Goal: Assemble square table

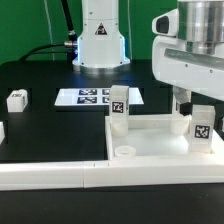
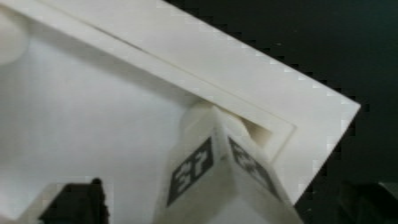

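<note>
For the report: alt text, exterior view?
The open tool hangs over a tagged leg standing in a near corner of the white square table top. A second leg stands in a far corner; a loose leg sits apart on the black table.

The arm (image 1: 190,60) reaches down at the exterior view's right, wrist vertical, its jaws spread wide, gripping nothing.

The bench (image 1: 40,135) is showing plain black. The tray-like top (image 1: 150,148) is showing all white, its white legs (image 1: 120,105) are wearing black-and-white square tags, and the marker board (image 1: 95,97) is carrying black tags on white.
</note>
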`<state>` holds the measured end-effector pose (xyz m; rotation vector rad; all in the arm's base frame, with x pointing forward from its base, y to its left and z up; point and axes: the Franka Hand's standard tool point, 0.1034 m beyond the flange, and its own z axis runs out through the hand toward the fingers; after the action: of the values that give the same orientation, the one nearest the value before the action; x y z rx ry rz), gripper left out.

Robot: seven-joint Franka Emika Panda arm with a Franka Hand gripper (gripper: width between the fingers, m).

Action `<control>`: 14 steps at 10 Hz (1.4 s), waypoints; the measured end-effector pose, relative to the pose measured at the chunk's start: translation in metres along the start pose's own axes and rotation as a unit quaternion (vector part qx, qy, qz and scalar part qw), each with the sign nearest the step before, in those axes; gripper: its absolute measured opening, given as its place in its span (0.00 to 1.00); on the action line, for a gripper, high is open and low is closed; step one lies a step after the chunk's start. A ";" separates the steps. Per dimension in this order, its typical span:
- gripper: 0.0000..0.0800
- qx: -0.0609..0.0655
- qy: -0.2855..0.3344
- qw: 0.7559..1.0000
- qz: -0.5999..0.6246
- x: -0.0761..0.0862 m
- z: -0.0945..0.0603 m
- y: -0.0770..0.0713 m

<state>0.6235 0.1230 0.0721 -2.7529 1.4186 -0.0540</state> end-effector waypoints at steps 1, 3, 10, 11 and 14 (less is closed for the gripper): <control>0.81 0.000 0.012 0.996 -0.091 0.001 0.000 -0.002; 0.81 -0.004 0.014 0.992 -0.125 0.000 0.001 -0.002; 0.36 0.001 0.012 0.997 0.070 0.000 0.002 -0.002; 0.36 0.006 0.004 0.988 0.155 0.005 0.001 0.000; 0.36 0.025 -0.030 0.922 0.385 0.003 0.001 -0.004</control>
<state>0.6283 0.1225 0.0709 -1.9421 2.3061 0.0239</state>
